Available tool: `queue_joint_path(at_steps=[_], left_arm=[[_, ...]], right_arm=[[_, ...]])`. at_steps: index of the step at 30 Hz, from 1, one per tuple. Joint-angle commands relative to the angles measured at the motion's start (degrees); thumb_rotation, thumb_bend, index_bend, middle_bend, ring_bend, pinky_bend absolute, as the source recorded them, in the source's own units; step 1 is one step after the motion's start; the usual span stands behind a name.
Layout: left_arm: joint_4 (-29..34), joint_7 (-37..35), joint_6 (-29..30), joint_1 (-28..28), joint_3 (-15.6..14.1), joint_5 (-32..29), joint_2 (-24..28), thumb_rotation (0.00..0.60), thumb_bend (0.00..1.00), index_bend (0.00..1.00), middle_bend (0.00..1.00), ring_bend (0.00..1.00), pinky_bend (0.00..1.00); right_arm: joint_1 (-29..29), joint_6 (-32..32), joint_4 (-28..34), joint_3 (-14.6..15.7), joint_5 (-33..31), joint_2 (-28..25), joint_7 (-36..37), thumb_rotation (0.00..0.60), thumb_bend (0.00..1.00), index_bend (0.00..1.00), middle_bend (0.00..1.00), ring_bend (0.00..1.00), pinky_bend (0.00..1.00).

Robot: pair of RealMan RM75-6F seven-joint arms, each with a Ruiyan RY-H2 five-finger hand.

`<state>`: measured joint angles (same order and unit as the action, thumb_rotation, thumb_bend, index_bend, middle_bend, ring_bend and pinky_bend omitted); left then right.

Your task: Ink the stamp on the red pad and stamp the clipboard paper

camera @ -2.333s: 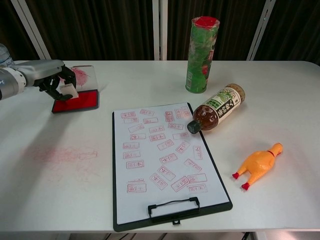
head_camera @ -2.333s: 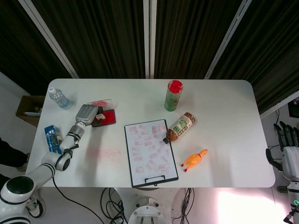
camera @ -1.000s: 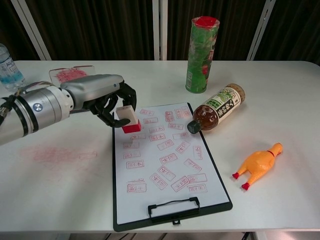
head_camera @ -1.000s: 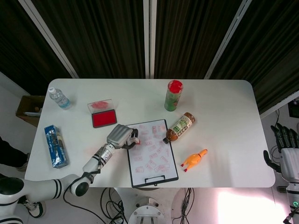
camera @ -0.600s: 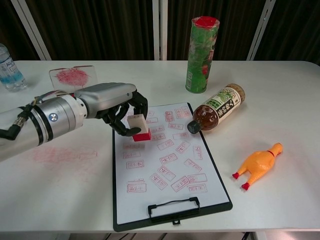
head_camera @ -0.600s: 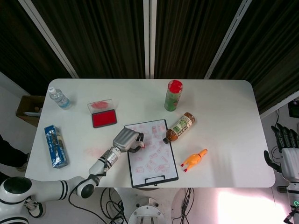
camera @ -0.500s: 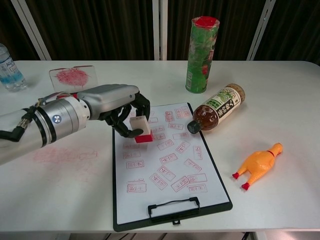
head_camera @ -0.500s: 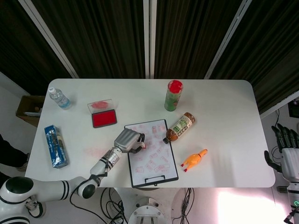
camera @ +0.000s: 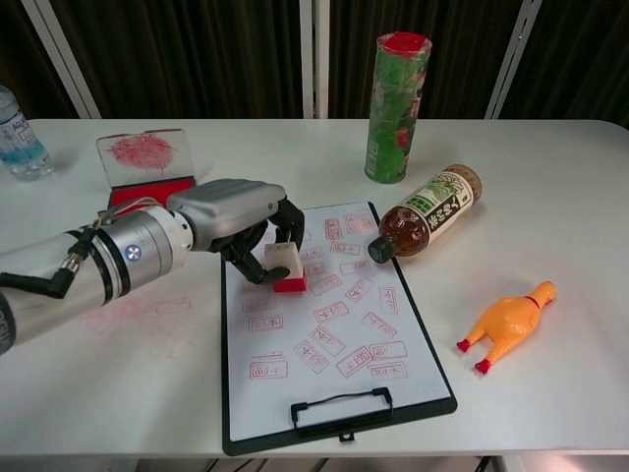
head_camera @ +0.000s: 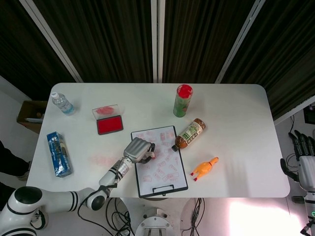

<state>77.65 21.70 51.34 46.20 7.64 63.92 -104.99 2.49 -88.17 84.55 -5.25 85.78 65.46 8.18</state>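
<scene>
On paper, illegible red stamp marks

- White desk with rounded corners, faint red smudges near its left front.
- Dark ribbed wall panels behind, split by pale strips.
- Cables on the light floor.

White table with clipboard, ink pad, bottles.
</scene>
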Motion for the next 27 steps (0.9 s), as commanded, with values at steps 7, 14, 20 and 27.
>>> queue_joint_path(at_steps=[7,14,20,27], left_arm=[[-0.40,0.78,0.60,-0.13,-0.26,0.34,-0.68,0.600,0.41,0.70,0.70,0.73,0.78],[-0.91,1.51,0.95,-0.43,-1.07,1.08,-1.05,0.600,0.41,0.70,0.70,0.73,0.78],[-1.73,1.99,1.50,-0.76,-1.84,2.29,-1.56,0.600,0.41,0.70,0.70,0.73,0.78],[-2.25,1.96,1.09,-0.93,-2.21,2.88,-2.04,0.600,0.41,0.70,0.70,0.73,0.78]], right_arm=[[0.01,0.10,-0.26,-0.01,-0.07,0.11,0.16,0.600,0.34,0.00,0.00,0.00,0.00],[-0.02,0.10,-0.25,0.02,-0.07,0.14,0.13,0.600,0.34,0.00,0.00,0.00,0.00],[-0.06,0.17,-0.28,0.09,-0.08,0.14,0.07,0.600,0.34,0.00,0.00,0.00,0.00],[0.05,0.60,-0.41,0.09,-0.31,0.16,0.10,0.600,0.34,0.00,0.00,0.00,0.00]])
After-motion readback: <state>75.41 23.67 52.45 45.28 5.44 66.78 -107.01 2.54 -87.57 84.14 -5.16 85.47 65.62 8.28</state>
